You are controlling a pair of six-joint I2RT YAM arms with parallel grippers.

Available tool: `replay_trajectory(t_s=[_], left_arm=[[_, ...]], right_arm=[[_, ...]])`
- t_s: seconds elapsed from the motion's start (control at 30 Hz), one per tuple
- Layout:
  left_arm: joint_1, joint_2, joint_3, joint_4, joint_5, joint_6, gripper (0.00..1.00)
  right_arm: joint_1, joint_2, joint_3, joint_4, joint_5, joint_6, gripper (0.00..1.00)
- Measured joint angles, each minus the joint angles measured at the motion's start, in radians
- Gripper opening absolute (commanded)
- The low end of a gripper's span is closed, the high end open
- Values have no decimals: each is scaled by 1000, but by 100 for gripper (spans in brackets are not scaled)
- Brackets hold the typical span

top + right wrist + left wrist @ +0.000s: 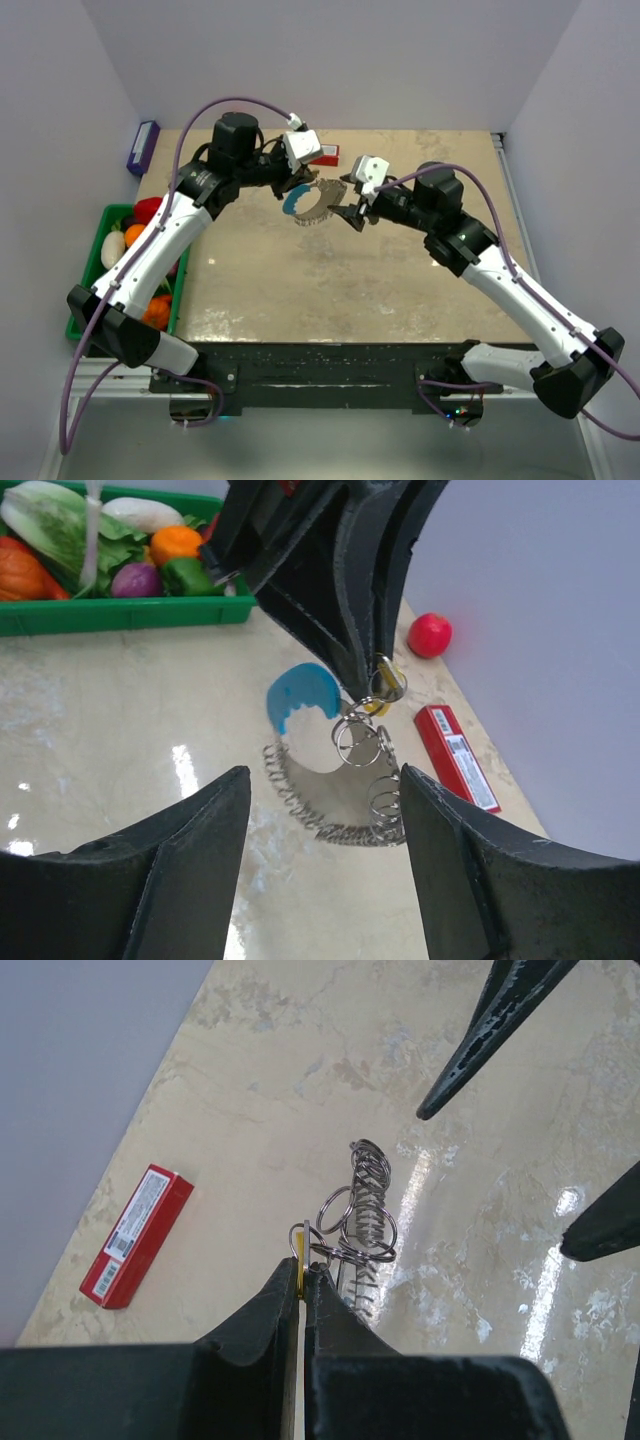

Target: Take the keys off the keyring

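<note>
left hand (302, 1272) pinched, right hand (325, 778) spread

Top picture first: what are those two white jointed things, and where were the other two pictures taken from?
They are two robot arms bolted to a beige table, filmed from above. The other two pictures come from small cameras on each wrist. The left fingers are shut on a small brass-yellow metal key. The silvery-grey coiled keyring, with its light-blue piece, hangs from there. The right fingers are open, close to it. Also there: a red rectangular box, a red ball and a green tray of vegetables.
</note>
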Motion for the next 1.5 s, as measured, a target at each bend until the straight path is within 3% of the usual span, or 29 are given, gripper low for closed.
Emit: replay_trajectory(t_s=[0.67,1.5], left_arm=[[0,10,-2,7,0,-17,0],[0,-26,-48,14,40,-14,0]], right_arm=[[58,120,0,100,224,23,68],[21,193,53,195,506,-20,66]])
